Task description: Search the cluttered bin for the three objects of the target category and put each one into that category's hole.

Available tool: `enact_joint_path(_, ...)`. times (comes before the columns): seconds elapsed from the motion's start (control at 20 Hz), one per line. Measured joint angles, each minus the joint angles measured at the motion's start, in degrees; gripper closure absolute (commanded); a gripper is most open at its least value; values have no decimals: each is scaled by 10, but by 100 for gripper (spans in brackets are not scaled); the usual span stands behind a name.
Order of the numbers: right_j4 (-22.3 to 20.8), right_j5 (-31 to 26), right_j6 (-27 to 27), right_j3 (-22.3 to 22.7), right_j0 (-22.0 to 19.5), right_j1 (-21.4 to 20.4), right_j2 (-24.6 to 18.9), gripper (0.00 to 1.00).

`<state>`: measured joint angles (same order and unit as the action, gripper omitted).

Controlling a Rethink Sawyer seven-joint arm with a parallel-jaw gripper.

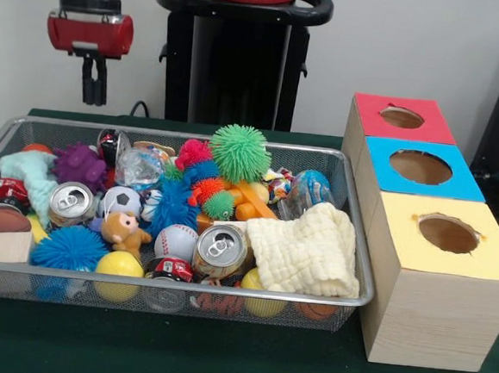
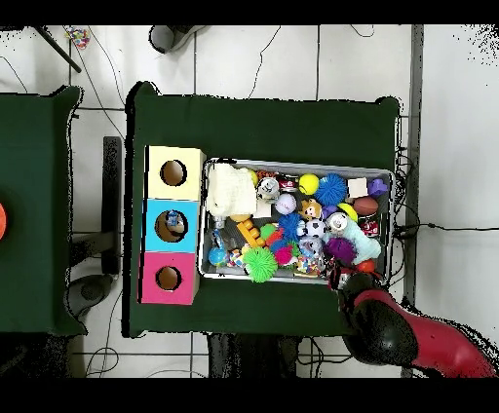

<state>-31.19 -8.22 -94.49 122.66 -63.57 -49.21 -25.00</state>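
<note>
The wire-mesh bin [image 1: 193,135] is full of toys; it also shows in the overhead view [image 2: 292,163]. One see-through crinkly bottle [image 1: 139,167] lies at the back left between a purple spiky ball and the back rim. Another see-through bottle [image 1: 305,193] lies at the back right, with blue showing through it. I cannot make out a third. The red-topped hole [image 1: 402,117] is in the farthest box on the right, and also shows in the overhead view [image 2: 168,279]. My gripper [image 1: 93,96] hangs above the bin's back left corner, fingers close together, holding nothing.
Blue-topped hole [image 1: 420,167] and yellow-topped hole [image 1: 448,233] stand in a row with the red one. Silver cans [image 1: 72,202] [image 1: 220,249], a cream cloth [image 1: 305,251], a green spiky ball [image 1: 240,153] and several balls crowd the bin. The arm [image 2: 390,331] covers the bin's corner in the overhead view.
</note>
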Motion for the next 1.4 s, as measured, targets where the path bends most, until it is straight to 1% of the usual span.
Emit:
enact_joint_path(0.15,13,-4,0,23,-9,-34,-21,100)
enact_joint_path(0.2,15,-4,0,28,-9,-40,-24,100)
enact_joint_path(0.35,16,-4,0,49,1,-62,-28,100)
enact_joint_path(0.4,16,-4,0,56,16,-70,-28,100)
enact_joint_path(0.5,16,-4,0,57,34,-71,-24,100)
enact_joint_path(0.65,16,-4,0,45,93,-55,-1,100)
enact_joint_path(0.7,16,-4,0,44,96,-54,0,100)
enact_joint_path(0.75,16,-4,0,39,109,-48,5,100)
enact_joint_path(0.8,16,-4,0,25,145,-30,18,0)
enact_joint_path(0.95,16,-4,0,21,161,-18,18,0)
enact_joint_path(1.1,16,-4,0,21,169,-11,19,0)
enact_joint_path(1.4,16,-4,0,20,170,6,27,0)
